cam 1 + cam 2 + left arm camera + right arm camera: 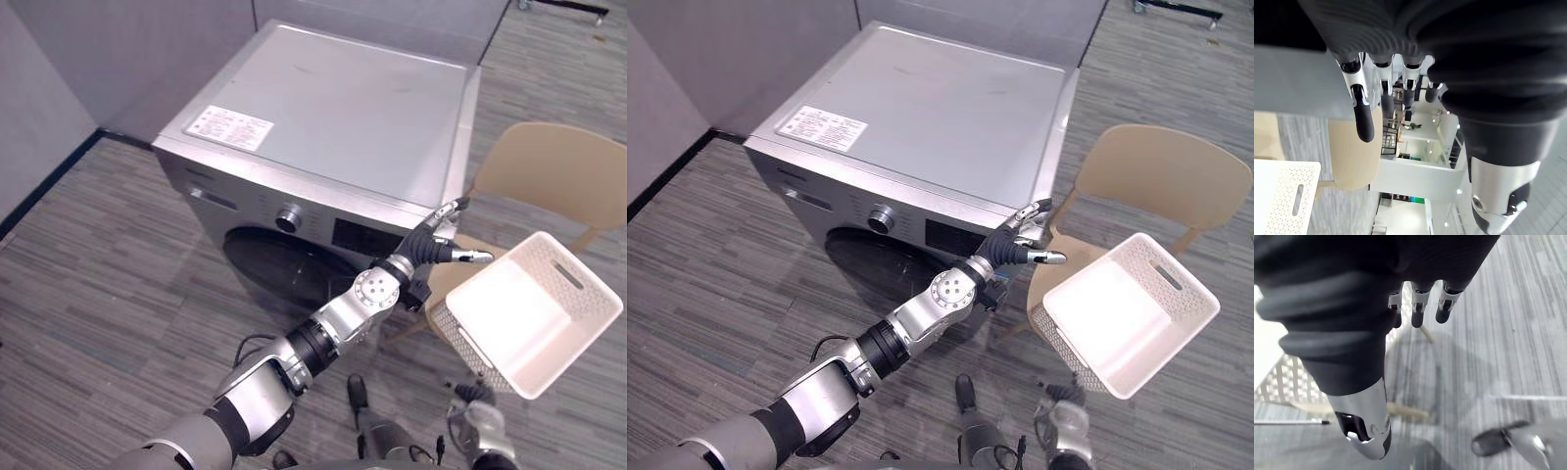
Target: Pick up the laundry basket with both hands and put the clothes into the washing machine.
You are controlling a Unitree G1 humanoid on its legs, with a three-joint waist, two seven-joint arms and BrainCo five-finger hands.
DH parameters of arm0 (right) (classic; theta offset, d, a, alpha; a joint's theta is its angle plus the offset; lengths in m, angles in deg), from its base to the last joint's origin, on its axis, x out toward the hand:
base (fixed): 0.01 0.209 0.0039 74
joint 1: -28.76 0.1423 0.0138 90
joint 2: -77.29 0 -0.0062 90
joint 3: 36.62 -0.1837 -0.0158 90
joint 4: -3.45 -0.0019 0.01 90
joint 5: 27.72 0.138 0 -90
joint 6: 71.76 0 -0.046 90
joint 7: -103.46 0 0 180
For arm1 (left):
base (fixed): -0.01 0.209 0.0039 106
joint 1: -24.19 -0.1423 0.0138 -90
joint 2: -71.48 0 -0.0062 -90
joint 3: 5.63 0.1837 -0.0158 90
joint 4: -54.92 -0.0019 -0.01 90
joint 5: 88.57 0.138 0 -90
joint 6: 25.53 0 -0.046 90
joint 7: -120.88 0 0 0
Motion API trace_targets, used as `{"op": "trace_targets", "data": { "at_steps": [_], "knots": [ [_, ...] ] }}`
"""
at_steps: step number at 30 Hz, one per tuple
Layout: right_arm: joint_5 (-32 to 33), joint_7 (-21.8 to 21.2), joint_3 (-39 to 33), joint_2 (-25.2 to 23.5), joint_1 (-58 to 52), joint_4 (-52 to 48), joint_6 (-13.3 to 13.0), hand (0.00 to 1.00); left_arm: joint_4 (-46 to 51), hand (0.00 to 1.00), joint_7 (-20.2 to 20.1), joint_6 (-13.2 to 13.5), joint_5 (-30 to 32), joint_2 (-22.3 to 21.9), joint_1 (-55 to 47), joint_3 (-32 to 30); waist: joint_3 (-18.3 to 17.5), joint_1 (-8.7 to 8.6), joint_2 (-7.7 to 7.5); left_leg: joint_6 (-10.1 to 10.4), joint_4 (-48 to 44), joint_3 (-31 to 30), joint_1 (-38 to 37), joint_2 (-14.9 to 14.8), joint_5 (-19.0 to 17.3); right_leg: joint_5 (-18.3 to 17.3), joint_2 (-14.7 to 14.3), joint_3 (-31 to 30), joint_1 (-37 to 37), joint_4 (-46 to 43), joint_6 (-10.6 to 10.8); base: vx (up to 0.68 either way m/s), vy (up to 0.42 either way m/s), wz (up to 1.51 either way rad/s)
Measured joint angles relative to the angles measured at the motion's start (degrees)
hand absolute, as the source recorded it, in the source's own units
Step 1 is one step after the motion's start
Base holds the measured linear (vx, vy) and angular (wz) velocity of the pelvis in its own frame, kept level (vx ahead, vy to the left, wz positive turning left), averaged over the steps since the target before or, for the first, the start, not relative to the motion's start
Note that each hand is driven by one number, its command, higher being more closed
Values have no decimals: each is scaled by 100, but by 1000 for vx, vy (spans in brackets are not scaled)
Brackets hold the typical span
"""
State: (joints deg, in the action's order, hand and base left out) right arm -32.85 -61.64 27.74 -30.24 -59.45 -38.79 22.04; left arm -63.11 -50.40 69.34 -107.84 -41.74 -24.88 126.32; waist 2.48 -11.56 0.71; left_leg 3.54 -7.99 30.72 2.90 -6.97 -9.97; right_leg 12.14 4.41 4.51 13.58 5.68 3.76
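The grey carpeted floor (118, 255) is carrying a washing machine (343, 108), with a tan chair (558, 171) standing just beside it.

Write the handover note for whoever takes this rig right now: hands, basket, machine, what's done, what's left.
Left hand: open, holding nothing, raised by the washing machine's front right corner.
Right hand: low, just under the laundry basket; its grip is unclear.
Laundry basket: upright on the tan chair beside the machine; its inside looks bare.
Door: looks shut.
Done: cannot tell whether any clothes are in the drum.
Left: check the drum; if it is empty, find the clothes and load them.
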Motion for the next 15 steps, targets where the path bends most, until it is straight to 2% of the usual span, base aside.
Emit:
{"op": "trace_targets", "data": {
  "at_steps": [4, 6, 7, 8, 10, 13, 15],
  "knots": [
    [10, -8, 369, -79, 182, 377, 2, 0, 608, 0, -150, 43, 393, 70, -1258, -278, -22, 228, 76, -50, 61, -411, -69, 95, 80, -94, 131, 380, -269, 4, 35, -14, 20, 51],
    [31, -11, 582, -54, 367, 562, -6, 0, 1095, 0, -305, 8, 783, 329, -2444, -888, -20, 313, 104, -16, 268, -725, -153, 158, 265, -106, 181, 667, -427, 4, 17, -31, -1, 73],
    [60, -3, 758, -59, 408, 604, -49, 0, 1221, 0, -209, 5, 1106, 496, -3141, -1467, -17, 325, 98, -15, 394, -910, -197, 156, 346, -120, 170, 825, -508, 6, -4, -23, -15, 68],
    [67, -2, 813, -57, 407, 601, -89, 0, 1197, 0, -101, -4, 1271, 543, -3426, -1820, -11, 347, 89, -17, 424, -1009, -191, 151, 375, -122, 167, 886, -543, 10, -8, -36, -22, 66],
    [112, 29, 884, -9, 363, 521, -155, 0, 872, 0, 305, -115, 1660, 764, -4191, -2914, -1, 660, 53, -28, 519, -1170, -202, 146, 464, -126, 138, 990, -618, 35, -13, -63, -27, 46],
    [103, 38, 1123, 16, 308, 475, -255, 0, 148, 0, 245, -254, 1952, 1233, -4709, -3366, 9, 788, 13, -29, 609, -1300, -224, 202, 509, -130, 175, 1054, -653, 40, -16, -82, -8, 18],
    [100, 16, 1234, 20, 278, 476, -271, 0, -363, 0, 250, -348, 2028, 1221, -4826, -3716, 7, 791, -47, -57, 613, -1307, -235, 232, 527, -145, 199, 1070, -668, 41, -26, -74, 1, 2]
  ]
}}
